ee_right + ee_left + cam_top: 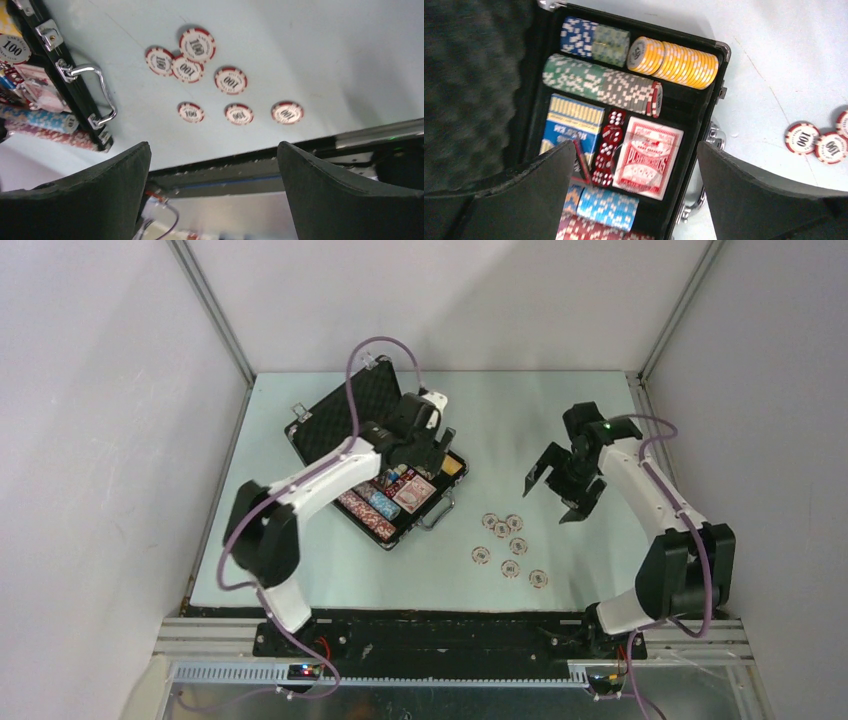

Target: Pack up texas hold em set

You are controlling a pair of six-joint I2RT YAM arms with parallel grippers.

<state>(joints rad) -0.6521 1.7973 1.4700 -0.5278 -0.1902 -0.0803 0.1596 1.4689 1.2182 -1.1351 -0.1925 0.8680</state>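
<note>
Fingers of my left gripper (635, 150) stand wide apart with nothing between them, poised over the open case (325, 425). The case lies on the left half of the table (560, 420), its foam-lined lid laid back. My right gripper (212, 147) is likewise spread and empty, held above the table to the right of the case.

Packed so far:
- The yellow chips (674, 60), the blue chips (576, 35) and a green-and-grey row (599, 85) sit in their slots.
- The blue card deck (569, 125) and the red card deck (649, 155) lie side by side, with the red dice (608, 145) between them.
- The light-blue chips (606, 205) sit in the next slot.

Outstanding:
- Seven loose 100 chips (231, 80), red and white, lie on the table just beyond the silver handle (97, 92). Three are bunched together and four lie apart.
- The green-and-grey row ends in one matching red-and-white chip with bare slot past it. I judge the loose ones belong there.
- The lid is not yet shut, nor the latches fastened.

Assessment: the greater part is packed.
</note>
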